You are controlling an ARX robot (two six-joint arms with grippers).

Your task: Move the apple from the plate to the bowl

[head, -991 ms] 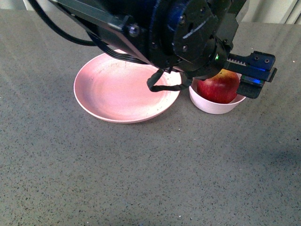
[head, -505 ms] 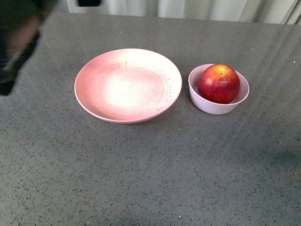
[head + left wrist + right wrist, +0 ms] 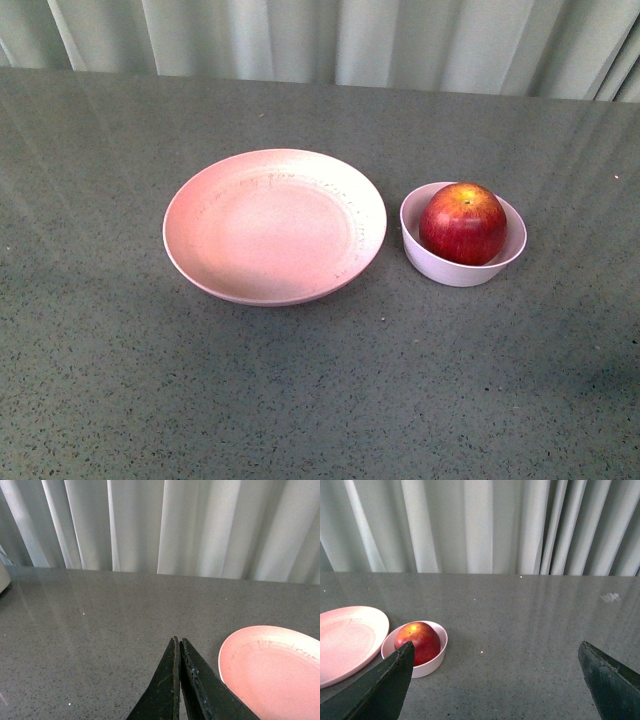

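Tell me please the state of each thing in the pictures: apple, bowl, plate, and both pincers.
apple: sits in the bowl, stem end up, not held.
bowl: upright on the table, holds the apple.
plate: empty, flat on the table, beside the bowl.
left pincer: shut, holds nothing.
right pincer: open wide, holds nothing.

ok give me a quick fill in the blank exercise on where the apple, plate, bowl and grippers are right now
1. The apple sits inside the ____.
2. The plate holds ____ at all.
3. The left gripper has its jaws ____.
4. The right gripper has its jaws wide ____, with nothing between them.

Missing words: bowl; nothing; shut; open
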